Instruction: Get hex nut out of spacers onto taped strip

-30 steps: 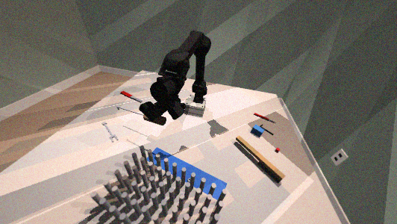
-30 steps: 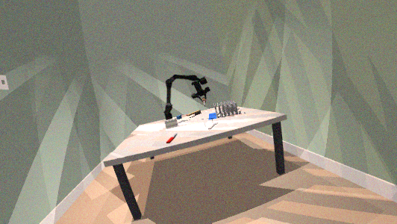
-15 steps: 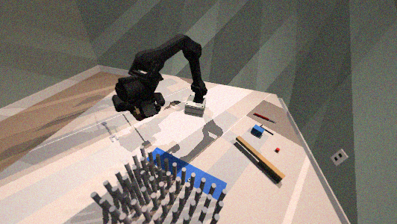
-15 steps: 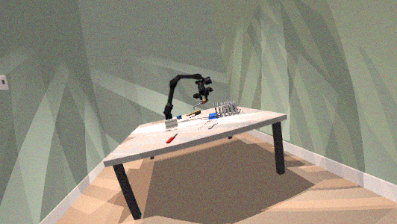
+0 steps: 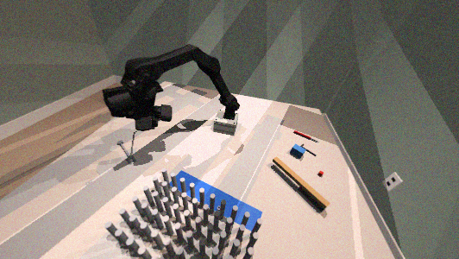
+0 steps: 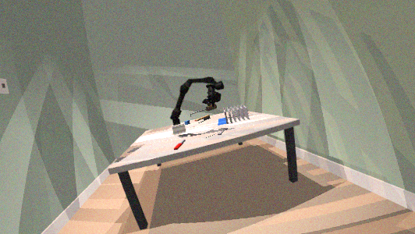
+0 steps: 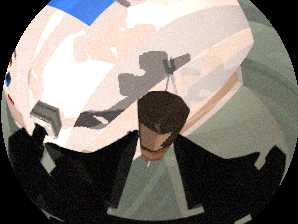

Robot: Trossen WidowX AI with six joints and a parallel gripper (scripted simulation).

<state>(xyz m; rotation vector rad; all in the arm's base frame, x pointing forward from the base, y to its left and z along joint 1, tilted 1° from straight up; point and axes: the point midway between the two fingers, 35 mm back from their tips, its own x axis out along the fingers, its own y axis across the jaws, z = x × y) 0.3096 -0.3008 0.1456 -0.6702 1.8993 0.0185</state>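
Observation:
My gripper (image 5: 146, 124) (image 6: 211, 104) (image 7: 156, 135) is shut on the brown handle (image 7: 162, 112) of a hooked tool and holds it above the table, left of the spacers in the top view. The tool's thin rod (image 6: 199, 113) points down and away from the spacers; its tip is hard to make out. The metal spacers (image 5: 187, 220) (image 6: 235, 113) stand upright in rows. The blue taped strip (image 5: 229, 200) (image 6: 221, 122) (image 7: 87, 10) runs along their front. A tiny grey ring, apparently the nut (image 5: 219, 208), shows on the strip close to the front spacers.
A wrench (image 5: 125, 150) lies below the gripper. A wooden bar (image 5: 301, 183), a blue block (image 5: 297, 150), a red cube (image 5: 320, 173) and a thin red tool (image 5: 304, 135) lie right of the strip. A red-handled tool (image 6: 179, 146) lies near the table edge. The arm's base (image 5: 225, 125) stands behind.

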